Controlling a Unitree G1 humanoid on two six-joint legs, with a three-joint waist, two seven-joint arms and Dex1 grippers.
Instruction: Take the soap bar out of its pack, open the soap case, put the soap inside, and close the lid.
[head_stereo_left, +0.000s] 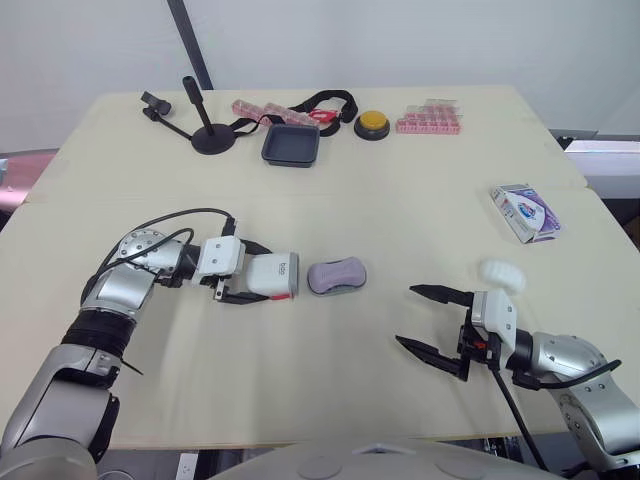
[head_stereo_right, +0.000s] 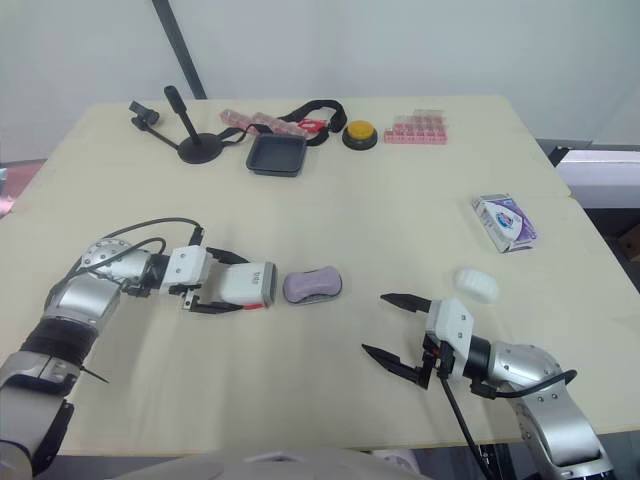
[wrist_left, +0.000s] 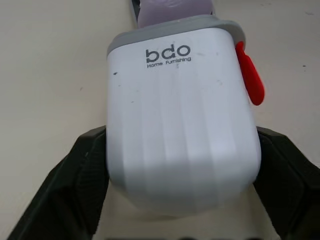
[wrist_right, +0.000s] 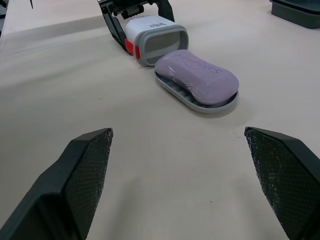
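A purple soap bar (head_stereo_left: 337, 273) lies on the grey base tray (wrist_right: 200, 106) of the soap case, mid-table. Just left of it, the white case cover (head_stereo_left: 284, 270) with a grey rim and red latch (wrist_left: 248, 79) lies on its side, its open mouth facing the soap. My left gripper (head_stereo_left: 272, 274) is shut on this cover, one black finger (wrist_left: 85, 175) on each side. My right gripper (head_stereo_left: 406, 315) stands open above bare table, right of the soap and nearer the front edge. The blue-and-white soap pack (head_stereo_left: 526, 212) lies at the far right.
A small white lump (head_stereo_left: 502, 274) lies just behind my right gripper. Along the back stand a black stand (head_stereo_left: 210, 135), a dark square tray (head_stereo_left: 291, 145), a yellow button (head_stereo_left: 372, 122) and pink boxes (head_stereo_left: 428, 118). The table's right edge is close to the pack.
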